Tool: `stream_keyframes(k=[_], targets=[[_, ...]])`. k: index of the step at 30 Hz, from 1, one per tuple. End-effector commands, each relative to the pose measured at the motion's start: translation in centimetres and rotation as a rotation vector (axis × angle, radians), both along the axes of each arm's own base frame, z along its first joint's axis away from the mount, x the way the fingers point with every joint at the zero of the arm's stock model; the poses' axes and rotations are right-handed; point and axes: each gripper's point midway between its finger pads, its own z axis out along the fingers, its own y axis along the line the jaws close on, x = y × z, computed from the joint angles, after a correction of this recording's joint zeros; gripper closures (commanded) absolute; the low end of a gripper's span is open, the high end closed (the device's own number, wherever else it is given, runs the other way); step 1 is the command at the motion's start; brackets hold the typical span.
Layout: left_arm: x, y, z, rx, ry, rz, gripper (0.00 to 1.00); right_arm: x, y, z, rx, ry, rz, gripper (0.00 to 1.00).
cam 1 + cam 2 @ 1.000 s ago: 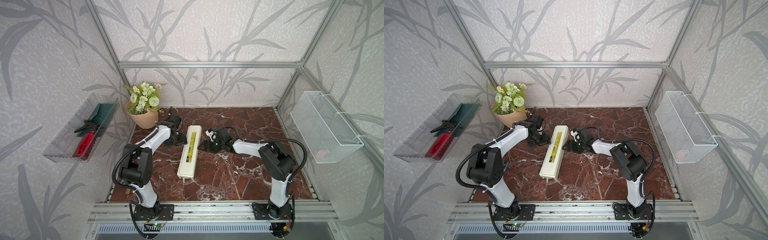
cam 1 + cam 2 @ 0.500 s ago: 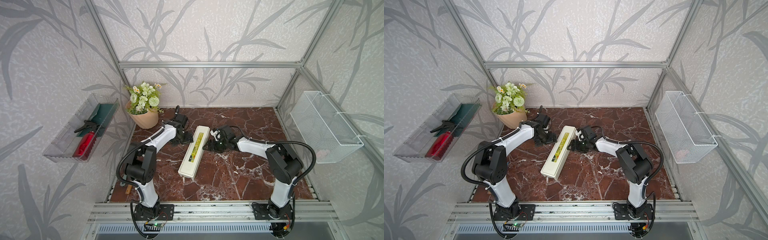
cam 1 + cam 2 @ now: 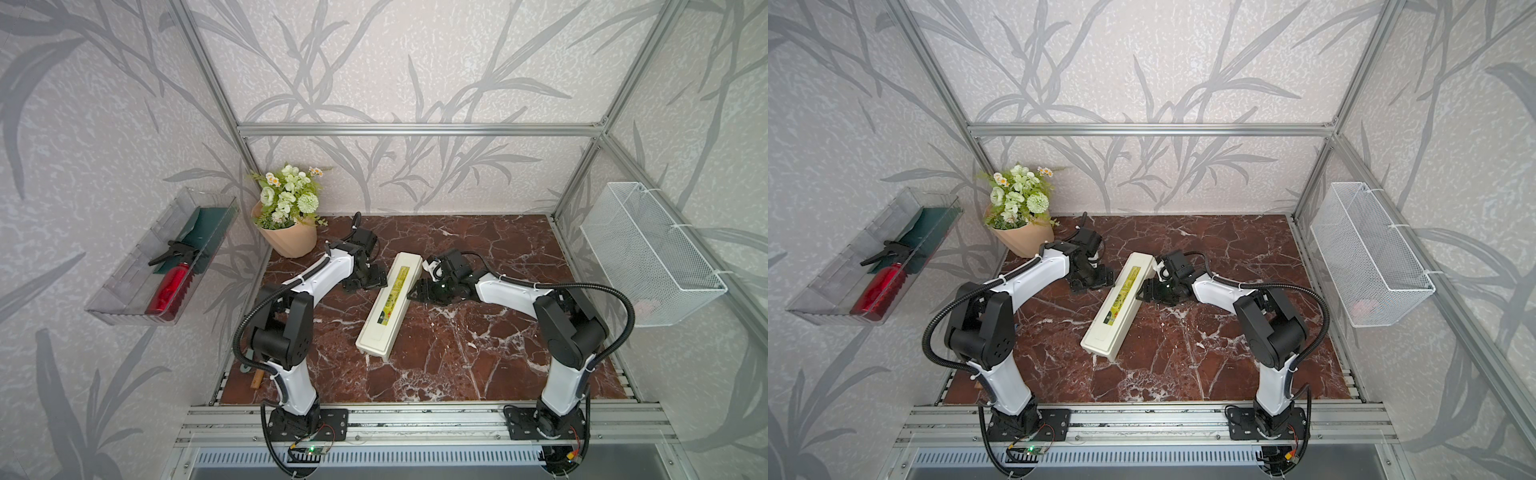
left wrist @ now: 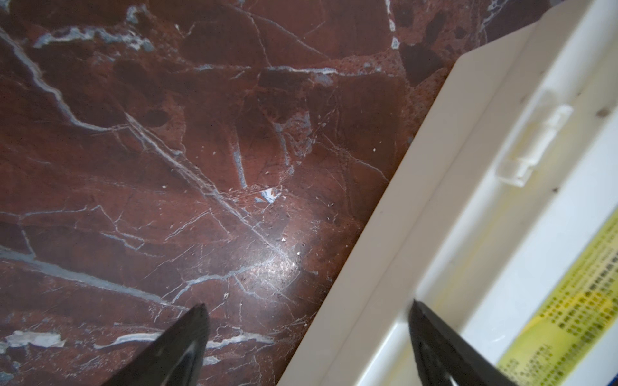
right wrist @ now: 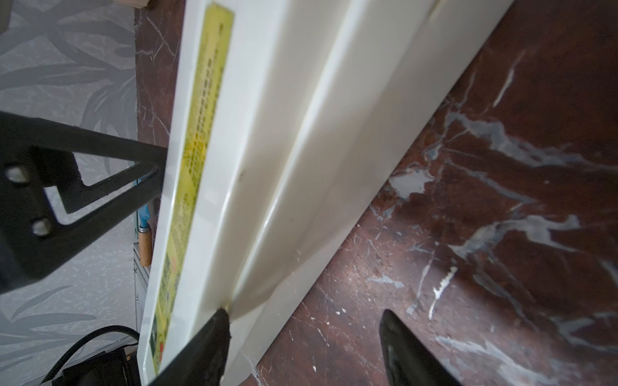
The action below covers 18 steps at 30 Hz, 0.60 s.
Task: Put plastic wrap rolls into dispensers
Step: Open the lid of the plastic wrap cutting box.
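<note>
Locate the dispenser (image 3: 388, 305) (image 3: 1119, 305) near the middle of the marble table (image 3: 478, 332). It lies flat and slantwise, its near end towards the left arm's side, its far end between the two grippers. The lid is down, with the yellow-green label (image 3: 395, 291) facing up.

Check the left gripper (image 3: 365, 280) (image 3: 1093, 282) (image 4: 307, 305). It sits low at the dispenser's left long edge, near the far end. Its jaws stand wide apart and hold nothing. In the left wrist view, one finger (image 4: 187, 337) is over bare marble and the other over the dispenser's top edge, so the gripper straddles that edge.

Check the right gripper (image 3: 419, 291) (image 3: 1148, 293) (image 5: 304, 312). It sits low at the opposite long edge. Its jaws are parted and grasp nothing. In the right wrist view, one finger (image 5: 214, 337) lies against the dispenser's side just under the lid, and the other is over the table, apart from the box.

You cannot tell from these views whether the left finger touches the dispenser.

A flower pot (image 3: 291, 241) stands at the far left corner.
</note>
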Motion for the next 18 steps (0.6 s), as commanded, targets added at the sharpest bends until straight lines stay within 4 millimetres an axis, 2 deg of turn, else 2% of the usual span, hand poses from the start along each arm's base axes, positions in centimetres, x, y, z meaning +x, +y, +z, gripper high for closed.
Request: stream_keyframes(k=[1, 8, 15, 18], targets=[[-4.6, -1.3, -1.6, -0.017, 0.153, -0.079, 0.08, 2.2, 2.5, 5.4, 0.124, -0.129, 0.005, 0.29], [-5.7, -0.8, -1.7, -0.021, 0.166, -0.082, 0.08, 2.8, 3.5, 7.9, 0.161, -0.160, 0.009, 0.29], [-6.2, -3.7, -1.3, -0.195, 0.195, -0.101, 0.10, 3.5, 4.9, 8.8, 0.179, -0.168, 0.032, 0.29], [-6.3, -4.0, -0.9, -0.209, 0.190, -0.101, 0.10, 3.7, 5.3, 9.1, 0.180, -0.173, 0.039, 0.29]])
